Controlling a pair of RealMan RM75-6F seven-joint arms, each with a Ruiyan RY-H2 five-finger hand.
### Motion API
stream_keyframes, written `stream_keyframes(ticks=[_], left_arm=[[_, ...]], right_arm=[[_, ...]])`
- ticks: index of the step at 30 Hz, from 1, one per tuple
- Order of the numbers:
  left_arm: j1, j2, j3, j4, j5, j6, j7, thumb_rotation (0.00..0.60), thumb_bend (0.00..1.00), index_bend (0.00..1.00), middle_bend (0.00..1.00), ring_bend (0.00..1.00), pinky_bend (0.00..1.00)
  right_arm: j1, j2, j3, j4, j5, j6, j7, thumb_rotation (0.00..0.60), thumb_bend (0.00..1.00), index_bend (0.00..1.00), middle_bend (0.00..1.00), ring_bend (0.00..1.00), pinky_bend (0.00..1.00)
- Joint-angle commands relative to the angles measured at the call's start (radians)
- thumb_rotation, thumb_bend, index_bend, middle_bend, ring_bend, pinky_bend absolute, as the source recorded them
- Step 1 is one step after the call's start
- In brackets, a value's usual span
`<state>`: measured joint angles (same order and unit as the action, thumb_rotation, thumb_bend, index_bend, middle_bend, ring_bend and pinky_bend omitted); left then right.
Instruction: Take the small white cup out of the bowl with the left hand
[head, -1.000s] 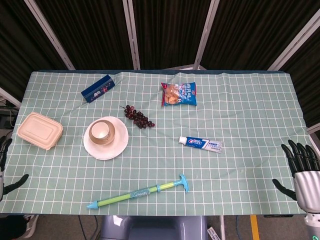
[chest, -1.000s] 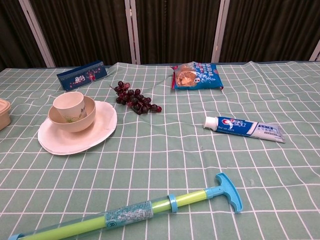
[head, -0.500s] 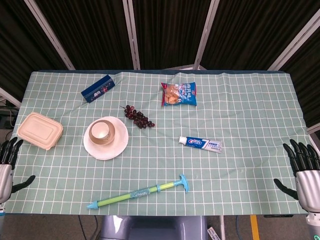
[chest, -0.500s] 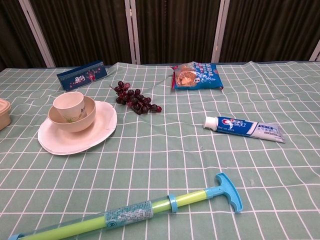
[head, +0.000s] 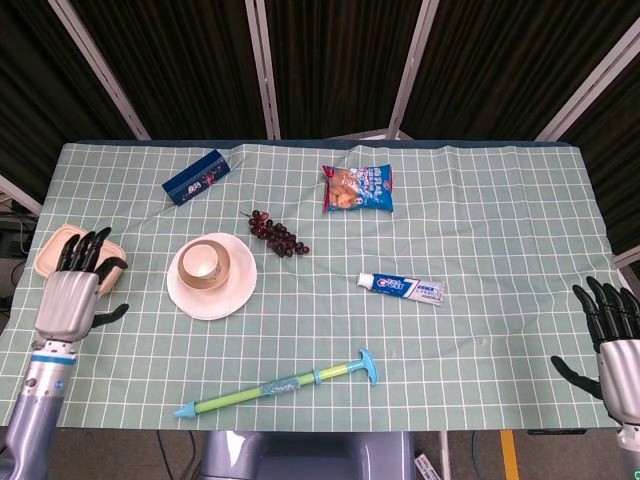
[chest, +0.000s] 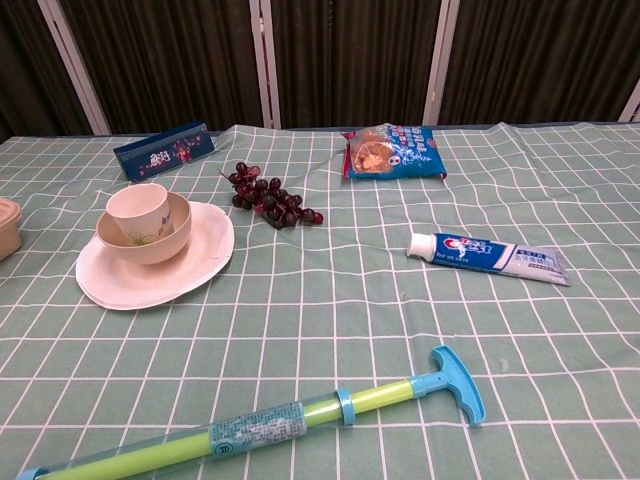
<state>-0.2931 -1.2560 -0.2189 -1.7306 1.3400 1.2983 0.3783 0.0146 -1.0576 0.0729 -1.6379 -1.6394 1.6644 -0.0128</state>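
Now, the left hand (head: 70, 290) is up over the table's edge, fingers spread and holding nothing, its fingertips overlapping the beige lunch box (head: 48, 250) just beyond it. Off to its inner side sits the small white cup (head: 202, 260), inside the bowl (chest: 150, 235) on the white plate (head: 235, 290), with bare cloth between. Grapes (head: 278, 235) and a blue box (head: 196, 175) lie farther out. The right hand (head: 618, 345) hangs spread at the opposite edge, well apart from the toothpaste (head: 402, 287). A moment ago the left hand sat higher, barely peeking in; it has sunk and come inward.
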Motion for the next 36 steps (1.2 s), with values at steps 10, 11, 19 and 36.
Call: stream_keyframes(ticks=[10,11,19,36], left_arm=[[-0.199,-0.169,-0.059,0.153,-0.2,-0.169,0.168,0.6,0.23,0.48,0.0,0.0,0.0],[-0.208,-0.181,-0.057,0.164,-0.207,-0.174,0.173,0.6,0.24,0.49,0.0,0.0,0.0],[-0.254,-0.253,-0.041,0.231,-0.258,-0.203,0.201,0.6,0.26,0.51,0.0,0.0,0.0],[-0.33,-0.375,-0.025,0.369,-0.3,-0.212,0.2,0.6,0.45,0.63,0.0,0.0,0.0]], right_arm=[[0.0,0.013,0.003,0.002,0.008,-0.001,0.043,0.6,0.04,0.02,0.0,0.0,0.0],[0.0,0.014,0.004,0.002,0.009,0.0,0.046,0.6,0.04,0.02,0.0,0.0,0.0],[-0.001,0.021,0.006,0.002,0.013,0.002,0.067,0.6,0.04,0.02,0.0,0.0,0.0],[0.001,0.023,0.008,0.009,0.014,0.002,0.094,0.6,0.04,0.02,0.0,0.0,0.0]])
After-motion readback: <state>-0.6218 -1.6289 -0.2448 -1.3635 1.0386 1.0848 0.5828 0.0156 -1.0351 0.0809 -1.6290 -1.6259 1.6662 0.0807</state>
